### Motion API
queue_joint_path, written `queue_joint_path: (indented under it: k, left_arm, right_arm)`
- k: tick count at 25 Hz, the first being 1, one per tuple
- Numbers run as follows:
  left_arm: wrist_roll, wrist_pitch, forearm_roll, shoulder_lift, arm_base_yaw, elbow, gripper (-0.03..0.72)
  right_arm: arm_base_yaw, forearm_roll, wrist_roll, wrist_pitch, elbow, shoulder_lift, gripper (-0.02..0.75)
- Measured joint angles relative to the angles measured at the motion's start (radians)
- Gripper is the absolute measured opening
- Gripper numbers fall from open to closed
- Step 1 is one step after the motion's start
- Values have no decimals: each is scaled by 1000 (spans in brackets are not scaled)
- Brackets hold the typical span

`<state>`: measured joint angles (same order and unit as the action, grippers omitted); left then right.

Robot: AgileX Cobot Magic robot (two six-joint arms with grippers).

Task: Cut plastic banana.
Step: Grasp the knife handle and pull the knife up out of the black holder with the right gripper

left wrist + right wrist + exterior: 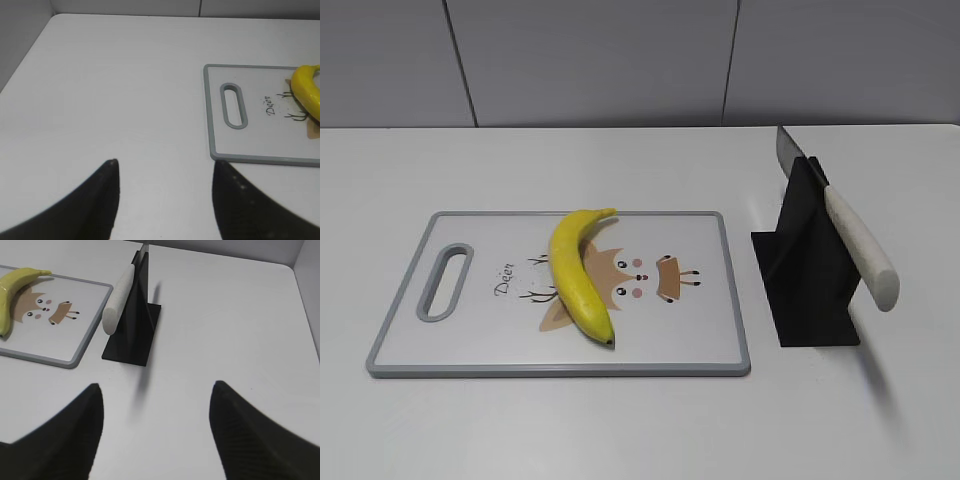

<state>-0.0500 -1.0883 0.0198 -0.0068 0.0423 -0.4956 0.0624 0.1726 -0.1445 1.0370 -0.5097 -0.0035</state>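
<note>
The yellow plastic banana lies whole on a white cutting board with a grey rim and a deer drawing. It also shows in the left wrist view and the right wrist view. A knife with a white handle rests tilted in a black stand, right of the board; it also shows in the right wrist view. My left gripper is open and empty over bare table left of the board. My right gripper is open and empty, near side of the stand. Neither gripper shows in the exterior view.
The cutting board has a handle slot at its left end. The white table ends at a grey wall behind. The table's left edge shows in the left wrist view.
</note>
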Motion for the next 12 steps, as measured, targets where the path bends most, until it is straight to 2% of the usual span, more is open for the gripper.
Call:
queue_joint_path:
  k: [12]
  left_arm:
    - [0,0,-1,0,0,0,574]
  right_arm:
    - [0,0,1,0,0,0,518]
